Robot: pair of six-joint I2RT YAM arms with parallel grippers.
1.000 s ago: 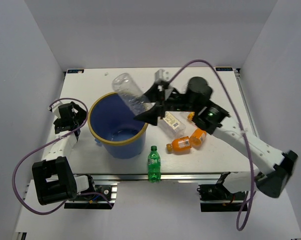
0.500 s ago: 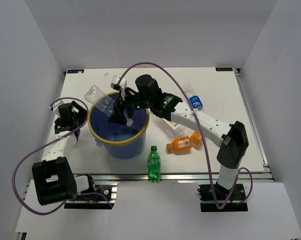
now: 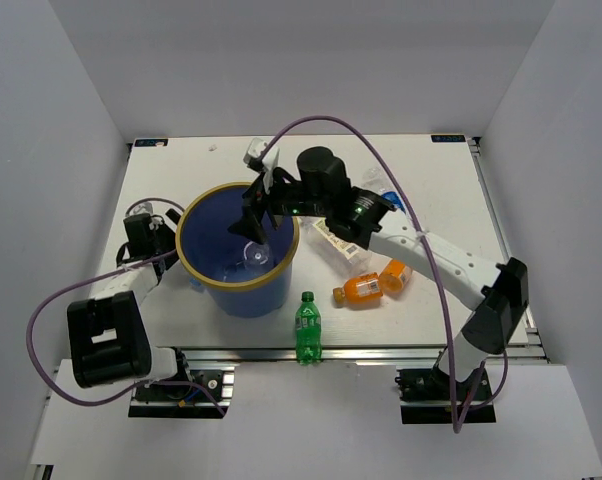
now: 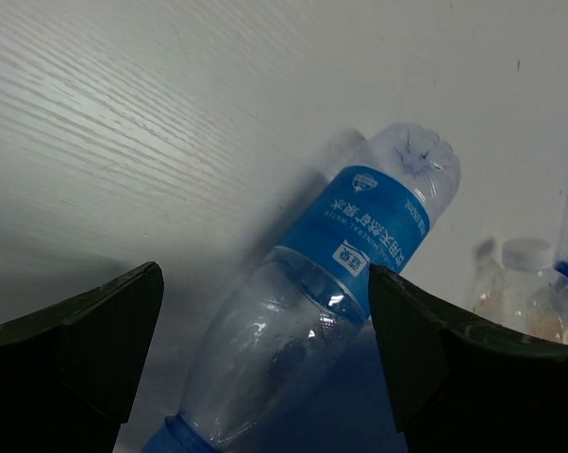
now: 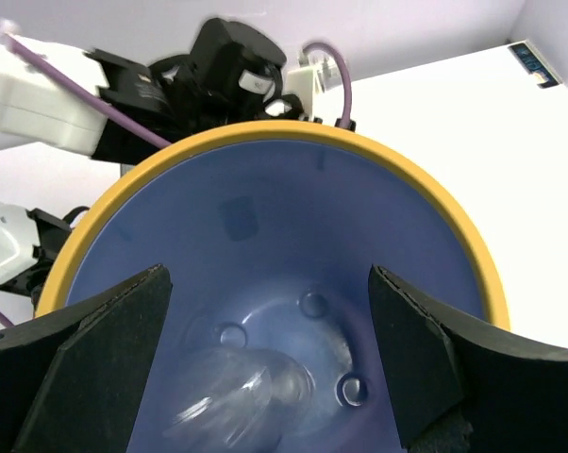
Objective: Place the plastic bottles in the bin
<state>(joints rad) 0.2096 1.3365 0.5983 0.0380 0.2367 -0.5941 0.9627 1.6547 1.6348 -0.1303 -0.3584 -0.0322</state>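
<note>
The blue bin (image 3: 181,245) with a tan rim stands left of centre. My right gripper (image 3: 254,215) hangs open and empty over it. In the right wrist view the gripper (image 5: 265,311) looks down past the rim (image 5: 265,132) at a clear bottle (image 5: 237,406) lying on the bin floor. On the table lie a green bottle (image 3: 307,325), two orange bottles (image 3: 361,288) (image 3: 396,273), a yellowish-label bottle (image 3: 341,245) and a blue-label bottle (image 3: 391,200). My left gripper (image 3: 146,235) is open beside the bin. The left wrist view shows a blue-label bottle (image 4: 359,255) between its fingers (image 4: 76,340).
White walls enclose the table on three sides. Purple cables loop from both arms. The right arm reaches across the table's middle above the lying bottles. A white-capped bottle (image 4: 529,297) shows at the right edge of the left wrist view.
My right gripper carried the clear bottle leftward over the bin and let go; the bottle now lies inside the bin. My left arm shifted slightly toward the bin.
</note>
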